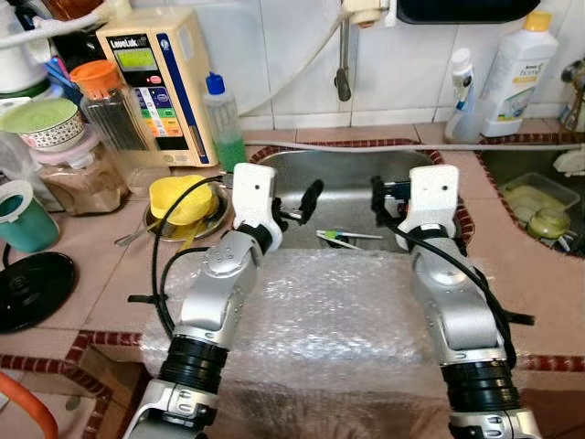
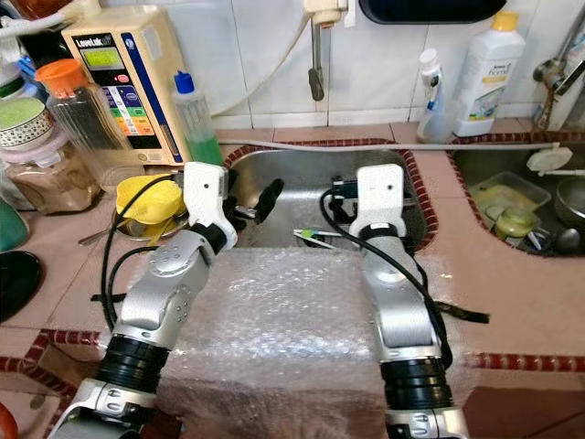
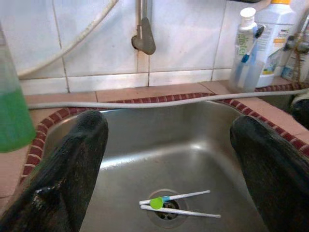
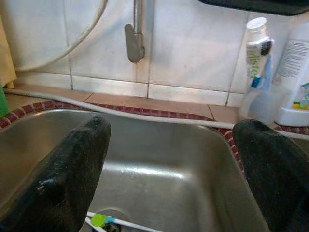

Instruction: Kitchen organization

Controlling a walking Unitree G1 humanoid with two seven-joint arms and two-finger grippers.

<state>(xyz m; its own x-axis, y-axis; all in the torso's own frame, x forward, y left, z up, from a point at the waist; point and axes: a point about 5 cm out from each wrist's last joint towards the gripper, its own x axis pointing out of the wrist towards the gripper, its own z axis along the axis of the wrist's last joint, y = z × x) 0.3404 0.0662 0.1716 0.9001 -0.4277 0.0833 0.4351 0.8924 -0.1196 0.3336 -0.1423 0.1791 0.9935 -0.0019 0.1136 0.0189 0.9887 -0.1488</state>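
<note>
Both grippers, left gripper [image 1: 306,203] & right gripper [image 1: 378,203], are hovering over the sink [image 3: 193,145], fingers spread wide, holding nothing. Approach step, I think; next is lowering to thin white sticks at the drain.

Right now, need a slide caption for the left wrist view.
Open left pincer poised above steel sink, two thin white sticks lying at its drain.

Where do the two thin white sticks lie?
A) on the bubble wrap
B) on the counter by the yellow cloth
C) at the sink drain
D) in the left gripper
C: the sticks lie on the sink bottom across the drain, below both open grippers.
</note>
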